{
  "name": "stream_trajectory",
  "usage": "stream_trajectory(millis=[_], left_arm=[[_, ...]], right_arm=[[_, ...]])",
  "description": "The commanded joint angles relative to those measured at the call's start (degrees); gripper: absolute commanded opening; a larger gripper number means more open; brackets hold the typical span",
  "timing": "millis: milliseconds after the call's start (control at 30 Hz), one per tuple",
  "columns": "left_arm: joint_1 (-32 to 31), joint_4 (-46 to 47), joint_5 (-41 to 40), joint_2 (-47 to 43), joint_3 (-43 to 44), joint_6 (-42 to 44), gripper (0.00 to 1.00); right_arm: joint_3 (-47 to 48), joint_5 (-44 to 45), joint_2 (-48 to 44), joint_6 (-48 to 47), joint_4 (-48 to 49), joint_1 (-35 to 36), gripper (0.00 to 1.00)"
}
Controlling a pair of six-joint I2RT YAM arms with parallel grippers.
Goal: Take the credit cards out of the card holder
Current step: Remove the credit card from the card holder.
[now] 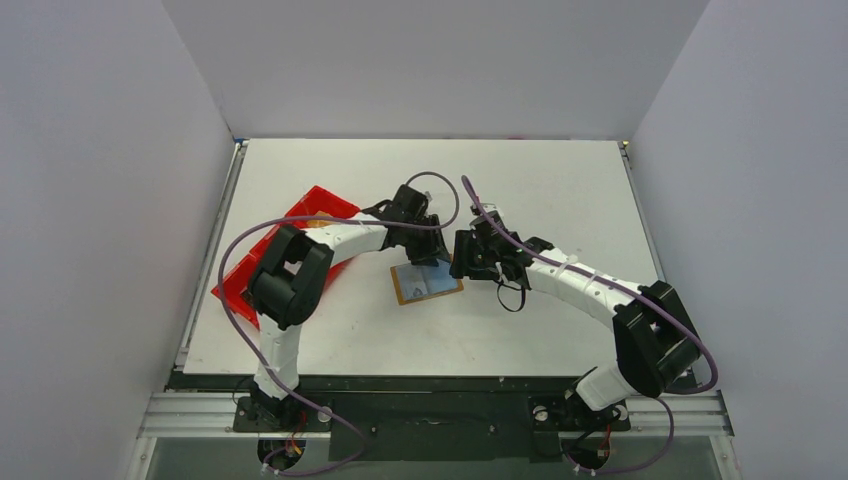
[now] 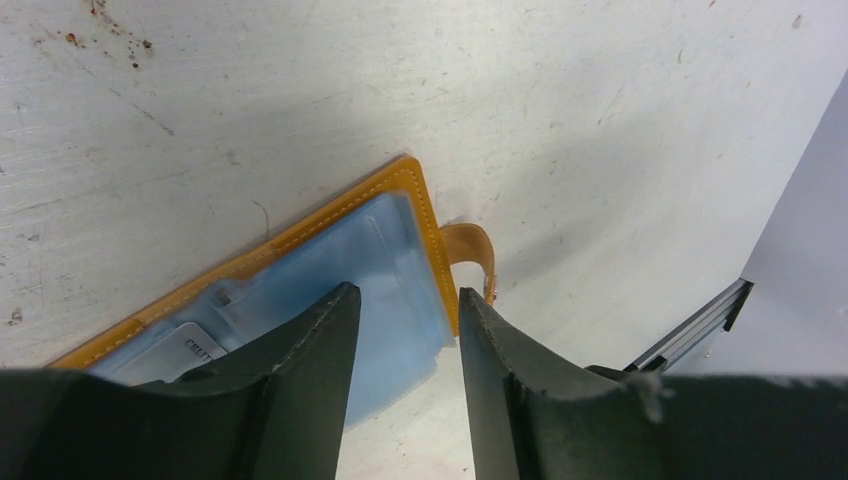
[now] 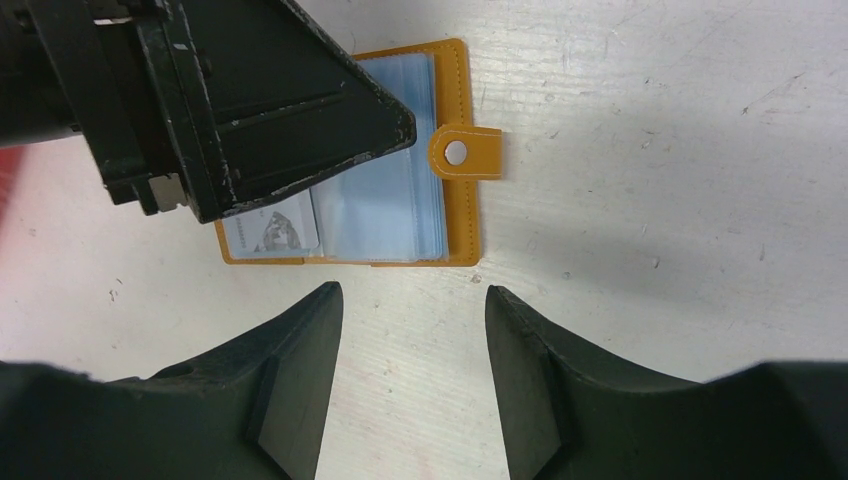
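Observation:
The tan card holder lies open on the table, its strap with a snap pointing right. Pale blue-grey plastic card sleeves are stacked inside it, and one printed card shows at its lower left. My left gripper is open, low over the holder's far side. In the left wrist view, the left gripper has its fingers straddling a corner of the blue stack by the holder's tan edge. My right gripper is open and empty over bare table just short of the holder's near edge; it also shows in the top view.
A long red tray lies at the left side of the table, partly under the left arm. The two arms meet over the table's middle. Grey walls close in the table on three sides.

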Motion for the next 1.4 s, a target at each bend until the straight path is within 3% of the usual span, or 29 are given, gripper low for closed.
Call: stream_trajectory(millis=[0,233,467,733,967,1167,1367], left_arm=[[0.34,-0.59,0.01,-5.32,3.25,2.7,0.41],[2.31,-2.52,-2.12,-10.47,1.86,3.64,0.48],[6.52,-3.42,-4.18,-15.35,-3.15,3.83,0.49],[12.77,-3.82,-7.41,-24.89,-14.65,3.4,0.49],[15.04,-3.93,-7.8,-30.07,-21.13,4.13,0.48],[15.09,-2.52,-6.88,-30.98,-24.34,3.61,0.4],[14.9,-0.61,-5.32,-30.09,-25.04,3.25,0.25]], right_arm=[[0.81,1.17,-2.06,-0.82,0.14,-0.28,0.51],[2.43,2.48,-1.7,-1.27,-1.15,1.25,0.51],[7.11,6.33,0.85,-2.37,-3.38,5.32,0.51],[15.63,6.69,10.85,-3.61,-5.22,11.81,0.51],[22.11,4.87,19.24,-4.55,-6.26,12.83,0.49],[22.97,-1.59,23.14,-3.73,-3.65,11.38,0.33],[21.16,-3.69,23.8,-3.02,-1.72,8.67,0.32]])
